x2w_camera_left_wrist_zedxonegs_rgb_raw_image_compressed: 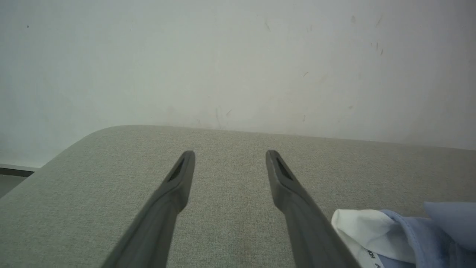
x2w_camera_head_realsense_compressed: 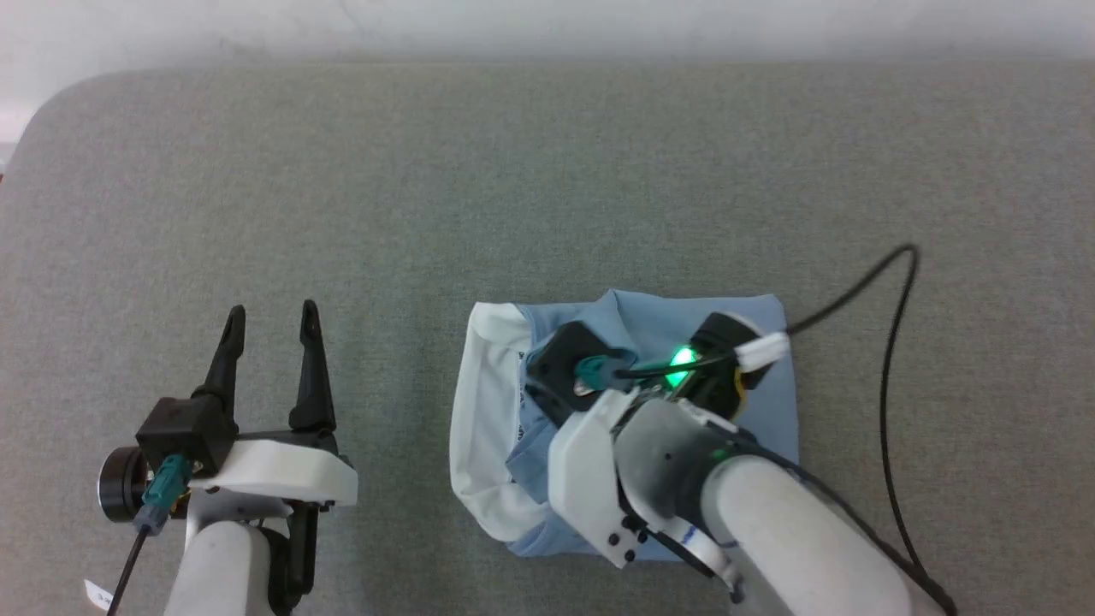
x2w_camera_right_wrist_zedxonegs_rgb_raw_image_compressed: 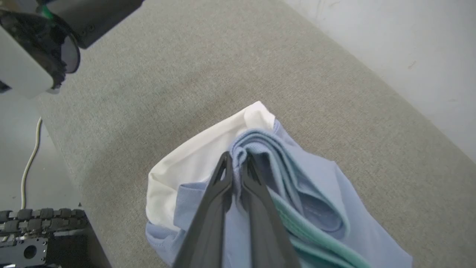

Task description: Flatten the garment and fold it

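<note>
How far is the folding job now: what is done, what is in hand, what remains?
Done: the garment lies as a folded bundle on the grey surface, with its white collar at its left edge. In hand: the right gripper is shut on bunched blue layers beside the collar; the left gripper is open, apart from it. Left: likely laying down and smoothing that fold.

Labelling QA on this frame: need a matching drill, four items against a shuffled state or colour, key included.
Items:
1. left tool
2. right tool
3. collar
4. cable

States or colours:
A. white
B. shut on the garment
C. black
D. open, holding nothing

Pairs: 1-D, 2-B, 3-A, 4-C
</note>
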Robot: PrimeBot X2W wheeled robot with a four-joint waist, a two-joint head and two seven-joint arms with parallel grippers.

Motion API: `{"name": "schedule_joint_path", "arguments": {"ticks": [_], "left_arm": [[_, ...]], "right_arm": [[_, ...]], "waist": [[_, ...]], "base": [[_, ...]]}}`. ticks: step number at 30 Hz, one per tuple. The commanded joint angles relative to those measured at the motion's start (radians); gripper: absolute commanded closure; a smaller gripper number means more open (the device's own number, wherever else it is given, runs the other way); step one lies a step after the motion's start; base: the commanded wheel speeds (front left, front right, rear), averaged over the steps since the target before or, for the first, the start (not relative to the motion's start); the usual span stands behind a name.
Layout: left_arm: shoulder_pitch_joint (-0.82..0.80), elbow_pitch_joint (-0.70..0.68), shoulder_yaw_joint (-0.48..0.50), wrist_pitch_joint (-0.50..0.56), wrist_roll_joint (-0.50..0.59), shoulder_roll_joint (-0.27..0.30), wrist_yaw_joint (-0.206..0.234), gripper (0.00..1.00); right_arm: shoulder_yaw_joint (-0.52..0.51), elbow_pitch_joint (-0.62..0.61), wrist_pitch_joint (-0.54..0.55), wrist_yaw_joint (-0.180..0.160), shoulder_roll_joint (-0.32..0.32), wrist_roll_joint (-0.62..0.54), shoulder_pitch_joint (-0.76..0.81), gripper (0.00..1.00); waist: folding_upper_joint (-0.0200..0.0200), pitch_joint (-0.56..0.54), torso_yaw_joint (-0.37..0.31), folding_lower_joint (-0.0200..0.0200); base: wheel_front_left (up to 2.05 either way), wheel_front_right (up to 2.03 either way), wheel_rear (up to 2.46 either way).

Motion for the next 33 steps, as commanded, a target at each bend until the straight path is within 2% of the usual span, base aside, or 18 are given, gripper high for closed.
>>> {"name": "schedule_joint_path", "arguments": {"ticks": [1,5,6,7,13,18,22,25,28,33], "left_arm": [[-0.016,-0.004,-0.001,-0.005,0.008,-0.006,-0.007,0.00],[-0.025,-0.002,-0.002,-0.005,0.012,-0.011,-0.007,0.00],[-0.027,0.000,-0.003,-0.005,0.013,-0.012,-0.008,0.00],[-0.029,0.002,-0.003,-0.005,0.013,-0.014,-0.008,0.00],[-0.027,0.010,0.002,-0.005,0.017,-0.016,-0.007,0.00],[-0.022,0.011,0.011,-0.005,0.020,-0.015,-0.007,0.00],[-0.006,-0.002,0.019,-0.005,0.021,-0.011,-0.007,0.00],[0.005,-0.009,0.024,-0.005,0.022,-0.010,-0.004,0.00],[0.014,-0.017,0.027,-0.005,0.023,-0.010,-0.003,0.00],[0.020,-0.023,0.025,-0.005,0.025,-0.012,-0.003,0.00]], "right_arm": [[0.027,0.049,-0.017,-0.002,0.005,0.015,-0.029,1.00],[0.078,0.176,-0.038,-0.002,0.009,0.055,-0.061,0.98],[0.090,0.193,-0.050,-0.002,0.009,0.070,-0.070,0.56],[0.096,0.206,-0.062,-0.002,0.009,0.089,-0.075,0.00],[0.115,0.211,-0.145,-0.002,0.009,0.166,-0.097,0.00],[0.046,0.118,-0.343,-0.002,0.009,0.262,-0.094,0.00],[-0.104,0.025,-0.515,-0.002,0.009,0.276,-0.052,0.00],[-0.254,-0.031,-0.596,-0.002,0.009,0.256,0.017,0.00],[-0.404,-0.065,-0.633,-0.002,0.009,0.248,0.098,0.00],[-0.584,-0.053,-0.617,-0.002,0.009,0.267,0.211,0.00]], "waist": [[0.0000,0.018,0.015,-0.0001],[0.0000,0.027,0.026,-0.0001],[0.0000,0.028,0.028,-0.0001],[0.0000,0.029,0.029,-0.0001],[0.0000,0.020,0.023,-0.0001],[0.0000,-0.003,0.005,-0.0001],[0.0000,-0.026,-0.014,-0.0001],[0.0000,-0.039,-0.027,-0.0001],[0.0000,-0.046,-0.037,-0.0001],[0.0000,-0.048,-0.045,-0.0001]], "base": [[0.00,0.00,0.00],[0.00,0.00,0.00],[0.00,0.00,0.00],[0.00,0.00,0.00],[0.00,0.00,0.00],[0.00,0.00,0.00],[0.00,0.00,0.00],[0.00,0.00,0.00],[0.00,0.00,0.00],[0.00,0.00,0.00]]}}
